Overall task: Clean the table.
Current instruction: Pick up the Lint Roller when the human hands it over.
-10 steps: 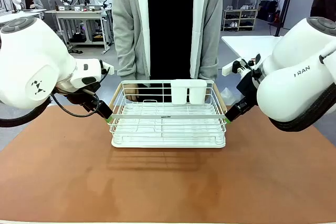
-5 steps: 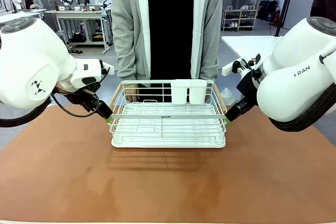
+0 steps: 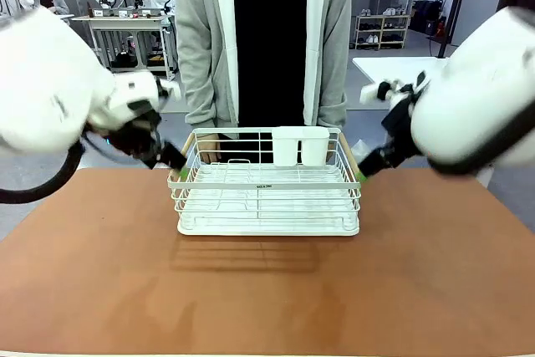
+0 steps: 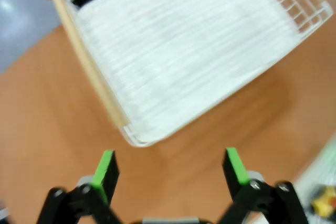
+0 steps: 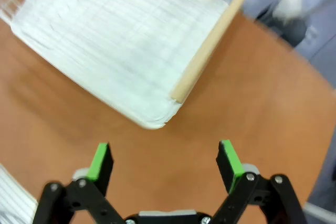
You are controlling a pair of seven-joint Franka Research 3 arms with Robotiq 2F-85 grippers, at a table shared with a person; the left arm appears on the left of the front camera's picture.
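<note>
The table (image 3: pixel 267 290) has a reddish-brown top, and a white wire rack (image 3: pixel 267 198) with wooden side handles stands on it toward the far edge. My left gripper (image 3: pixel 178 166) hovers just off the rack's left end. In the left wrist view this gripper (image 4: pixel 170 163) is open above bare table, with the rack (image 4: pixel 178 45) ahead of it. My right gripper (image 3: pixel 363 173) hovers off the rack's right end. Seen from the right wrist, that gripper (image 5: pixel 165 158) is also open, short of the rack's corner (image 5: pixel 152 121). Neither holds anything.
A white two-cup holder (image 3: pixel 301 146) hangs inside the rack's far side. A person in a grey cardigan (image 3: pixel 267 39) stands right behind the rack at the far edge. A white table (image 3: pixel 401 68) stands beyond at the right.
Both arms have risen and drawn back a little from the rack's ends and look blurred with motion. The rack has stayed in place.
</note>
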